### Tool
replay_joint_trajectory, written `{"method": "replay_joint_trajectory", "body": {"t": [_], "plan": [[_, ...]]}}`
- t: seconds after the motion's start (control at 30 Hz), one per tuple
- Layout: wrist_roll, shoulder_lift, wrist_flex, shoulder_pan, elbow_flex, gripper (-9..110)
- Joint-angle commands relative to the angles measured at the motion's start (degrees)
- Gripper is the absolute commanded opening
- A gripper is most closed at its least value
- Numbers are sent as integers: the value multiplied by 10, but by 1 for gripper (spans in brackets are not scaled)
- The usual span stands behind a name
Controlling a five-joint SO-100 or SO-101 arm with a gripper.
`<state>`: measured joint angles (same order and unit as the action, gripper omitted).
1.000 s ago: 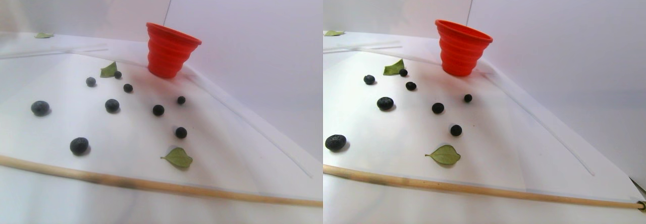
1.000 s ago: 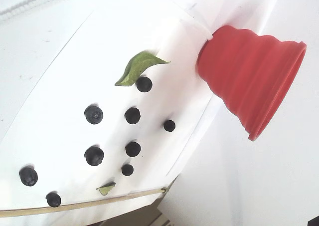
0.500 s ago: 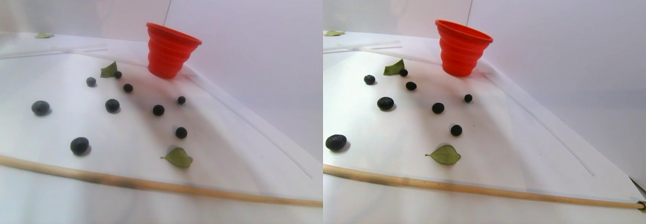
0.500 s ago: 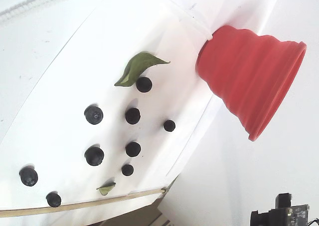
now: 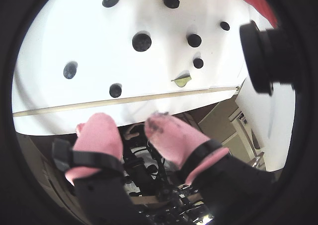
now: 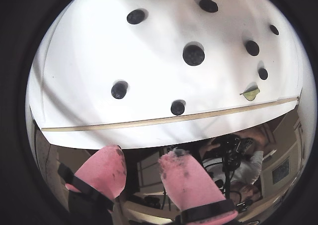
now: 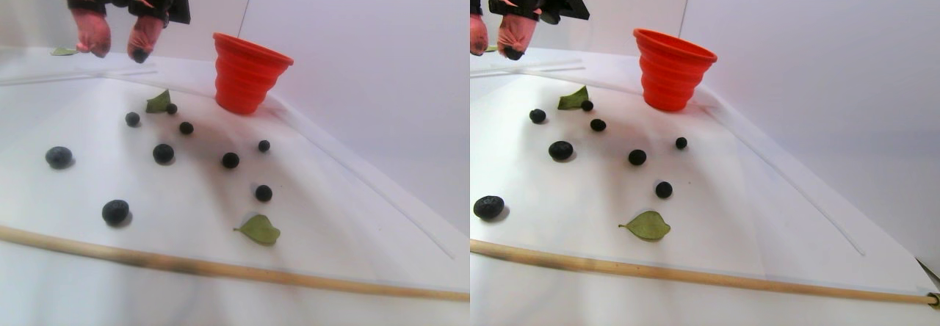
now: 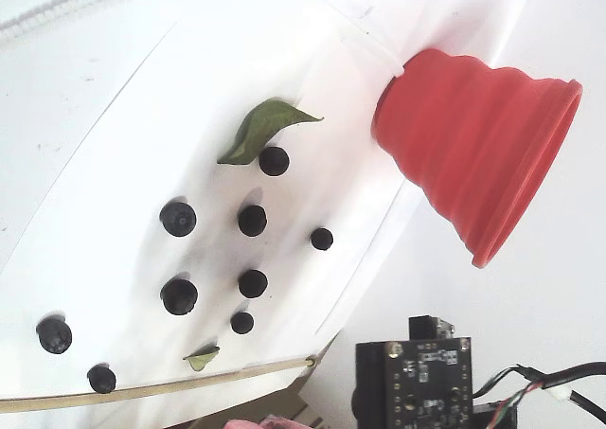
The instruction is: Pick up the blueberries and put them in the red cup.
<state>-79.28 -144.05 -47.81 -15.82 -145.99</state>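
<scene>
Claw [image 7: 117, 50] at far left, pink fingers apart, empty, above sheet. Blueberries [image 7: 163, 153] scattered mid-sheet; leaves [image 7: 259, 230] among them. Red cup [image 7: 245, 74] upright, right. Risk: round berry rolls from closing fingers; leaf pinched instead.

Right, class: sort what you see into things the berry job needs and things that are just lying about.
Needed for the job:
- blueberries, loose on the white sheet
- red cup, upright beside them
- gripper, open, holding nothing

Just lying about:
- green leaves
- wooden stick along the sheet's near edge
- white sheet
</scene>
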Motion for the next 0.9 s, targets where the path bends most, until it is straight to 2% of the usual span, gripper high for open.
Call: {"method": "replay_joint_trajectory", "body": {"t": [0.0, 0.4, 0.87], "plan": [[-20, 2, 23, 20, -2, 13], [-42, 66, 114, 46, -10, 14], [-25, 145, 242, 25, -28, 16]]}}
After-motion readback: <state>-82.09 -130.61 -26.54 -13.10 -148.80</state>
